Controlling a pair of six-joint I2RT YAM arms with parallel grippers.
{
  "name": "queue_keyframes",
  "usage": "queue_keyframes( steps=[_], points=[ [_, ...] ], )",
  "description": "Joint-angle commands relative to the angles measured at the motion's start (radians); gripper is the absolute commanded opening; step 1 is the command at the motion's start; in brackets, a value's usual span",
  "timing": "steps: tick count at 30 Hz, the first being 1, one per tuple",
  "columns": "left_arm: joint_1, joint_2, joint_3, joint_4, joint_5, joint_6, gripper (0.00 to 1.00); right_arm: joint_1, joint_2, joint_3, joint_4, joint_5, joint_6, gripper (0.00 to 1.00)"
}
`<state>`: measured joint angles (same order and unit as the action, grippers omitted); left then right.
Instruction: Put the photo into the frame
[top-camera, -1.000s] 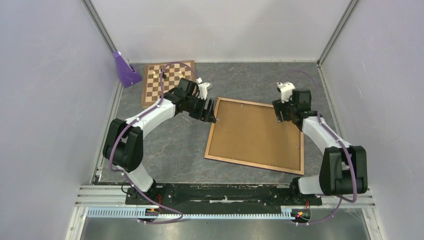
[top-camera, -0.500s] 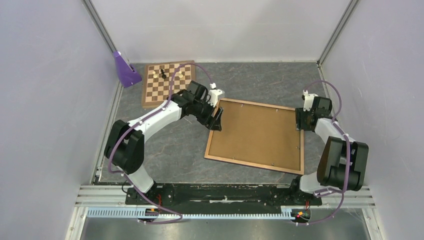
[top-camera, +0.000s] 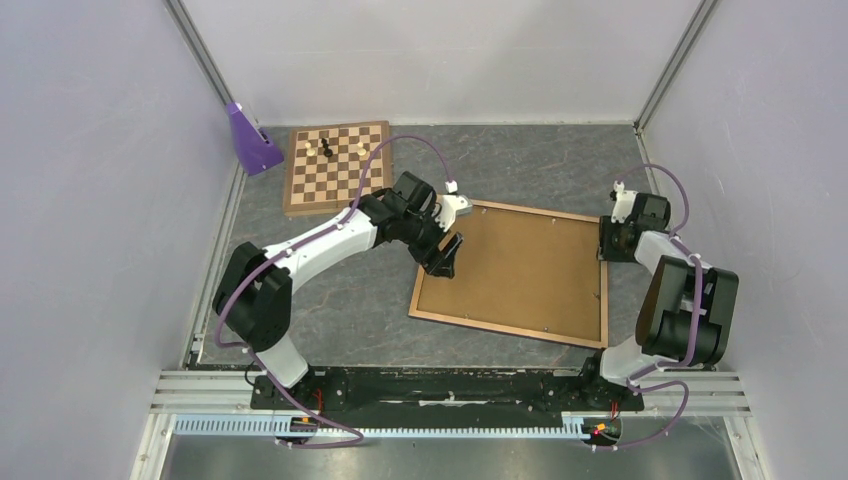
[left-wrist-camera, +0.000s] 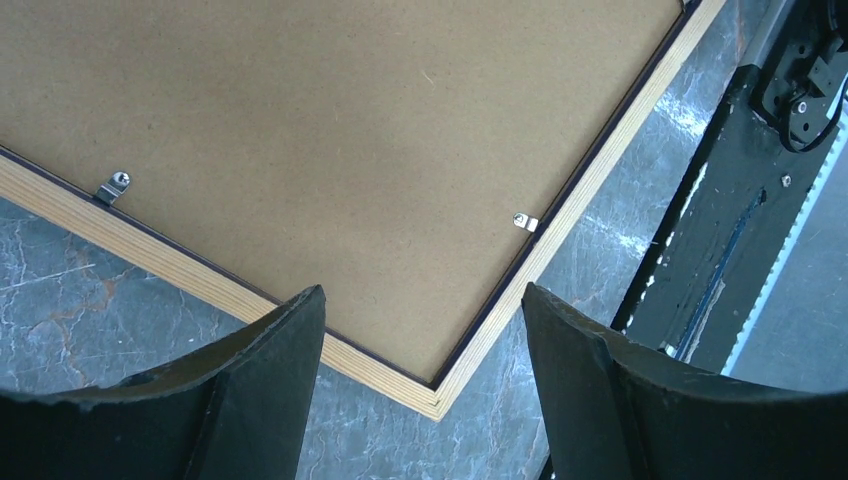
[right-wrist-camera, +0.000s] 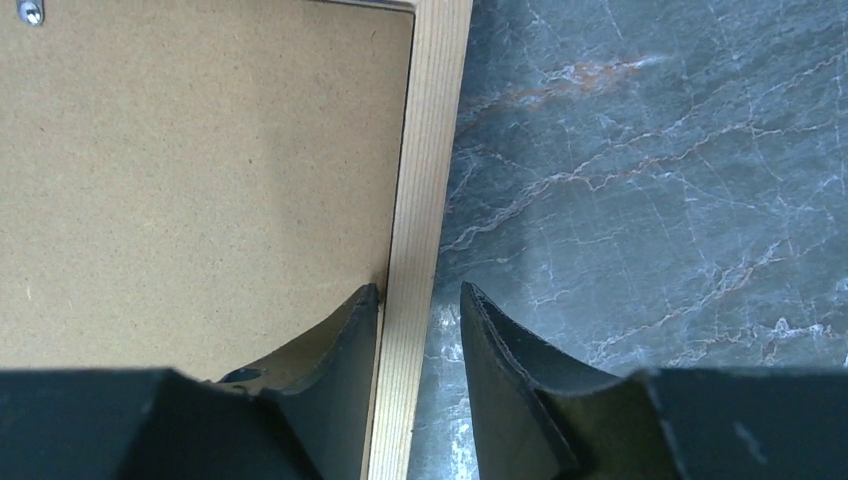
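Frame (top-camera: 505, 329) lies face down on the grey marbled table (top-camera: 350, 290), right of centre and turned a little askew, its far left corner nearer the chessboard (top-camera: 335, 165) that sits well apart at the far left. It is a large, thin rectangle. The side facing up is pale wood, and the wrist views show layered plywood grain on the rails, with a thin dark line along the inner lip. A plain brown backing board (top-camera: 520, 265) fills the opening and sits flush inside the rails. Small metal clips (left-wrist-camera: 524, 221) stand along the inner edge where board meets wood, and another clip (left-wrist-camera: 115, 185) shows on the adjoining rail.

The left gripper (left-wrist-camera: 420, 300) hovers over the frame's near left corner with its jaws spread wide. It holds nothing, and the corner and the board are visible between the two dark fingers (left-wrist-camera: 270, 370).

The right gripper (right-wrist-camera: 420, 287) is at the frame's right rail, toward the far corner, with one finger on each side of the wood. The inner fingertip (right-wrist-camera: 360, 320) lies over the backing board against the rail's inner edge. The outer one stands over the table with a sliver of grey surface between it and the wood, so the jaws are narrowed but not clamped on the rail.

A few chess pieces (top-camera: 325, 148) stand on the far squares of the chessboard.
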<state>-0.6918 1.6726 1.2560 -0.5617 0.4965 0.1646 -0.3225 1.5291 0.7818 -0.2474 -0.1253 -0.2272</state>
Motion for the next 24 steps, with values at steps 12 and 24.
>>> queue_keyframes(
  steps=[12,24],
  points=[
    [-0.087,-0.003,0.053,0.008,-0.033,0.080,0.79,-0.049,0.070,0.102,0.018,-0.071,-0.006,0.12],
    [-0.311,0.124,0.233,-0.062,-0.137,0.226,0.93,-0.049,0.015,0.289,-0.137,-0.174,0.063,0.00]
  ],
)
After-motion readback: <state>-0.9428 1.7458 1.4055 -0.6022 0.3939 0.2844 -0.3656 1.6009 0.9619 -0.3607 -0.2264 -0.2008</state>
